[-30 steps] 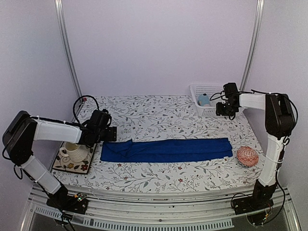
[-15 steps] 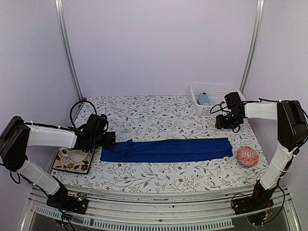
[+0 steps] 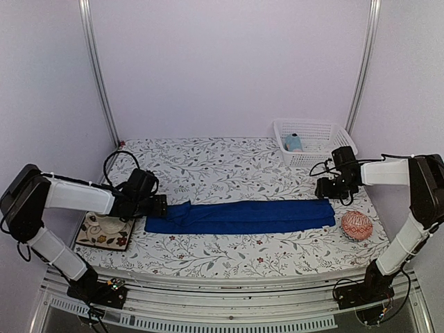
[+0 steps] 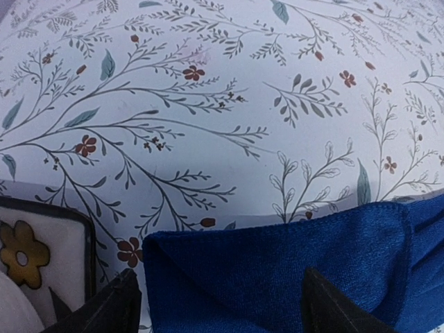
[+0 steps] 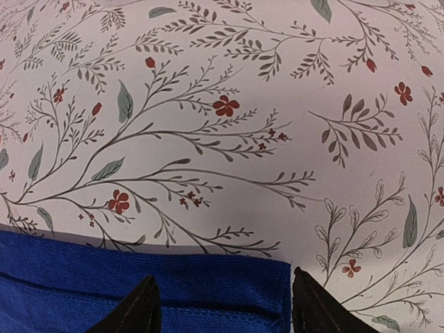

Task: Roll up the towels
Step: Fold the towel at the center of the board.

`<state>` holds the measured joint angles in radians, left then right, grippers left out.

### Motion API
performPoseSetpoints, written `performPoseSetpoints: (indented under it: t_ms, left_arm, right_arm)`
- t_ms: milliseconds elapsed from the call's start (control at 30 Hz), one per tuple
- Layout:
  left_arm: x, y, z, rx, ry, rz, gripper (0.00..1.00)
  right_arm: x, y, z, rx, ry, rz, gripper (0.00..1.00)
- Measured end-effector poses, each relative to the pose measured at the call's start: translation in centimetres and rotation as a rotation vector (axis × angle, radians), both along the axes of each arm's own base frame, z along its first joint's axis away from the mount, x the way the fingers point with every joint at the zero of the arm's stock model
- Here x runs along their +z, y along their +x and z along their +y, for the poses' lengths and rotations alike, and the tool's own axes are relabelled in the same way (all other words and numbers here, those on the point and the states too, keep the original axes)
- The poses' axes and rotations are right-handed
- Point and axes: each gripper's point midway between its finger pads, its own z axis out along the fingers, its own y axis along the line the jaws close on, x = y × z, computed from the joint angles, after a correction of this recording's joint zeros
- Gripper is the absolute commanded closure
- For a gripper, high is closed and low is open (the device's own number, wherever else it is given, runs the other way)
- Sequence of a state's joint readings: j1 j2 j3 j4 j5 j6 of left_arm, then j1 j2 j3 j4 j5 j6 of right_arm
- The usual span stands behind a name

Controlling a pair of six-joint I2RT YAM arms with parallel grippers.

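On floral tabletop [image 3: 208, 166], long royal-blue cloth towel [image 3: 243, 216] flat, stretched 9-to-3 o'clock. Over its 9 o'clock end, left gripper [image 3: 158, 205], jaws apart; over 3 o'clock end, right gripper [image 3: 326, 189], jaws apart. At 1 o'clock, small light-blue towel [image 3: 294, 143] in white plastic basket [image 3: 326, 128].

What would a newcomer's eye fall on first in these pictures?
The long royal-blue towel lies flat across the middle of the flowered table, with the open left tool at its left end and the open right tool at its right end. A pink-red patterned ball sits beside the towel's right end, and a white basket at the far right corner holds a small light-blue towel.
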<state>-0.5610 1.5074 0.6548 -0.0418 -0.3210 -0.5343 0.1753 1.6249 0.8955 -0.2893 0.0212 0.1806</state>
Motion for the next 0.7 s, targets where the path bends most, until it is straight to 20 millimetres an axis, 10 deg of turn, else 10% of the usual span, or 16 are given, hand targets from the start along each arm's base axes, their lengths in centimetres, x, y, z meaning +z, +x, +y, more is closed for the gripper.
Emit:
performPoseSetpoints:
  t_ms: [700]
  left_arm:
    - [-2.4, 1.1, -1.5, -0.01, 0.013, 0.102, 0.24]
  right_arm:
    - [-2.5, 0.1, -1.5, -0.067, 0.009, 0.052, 0.46]
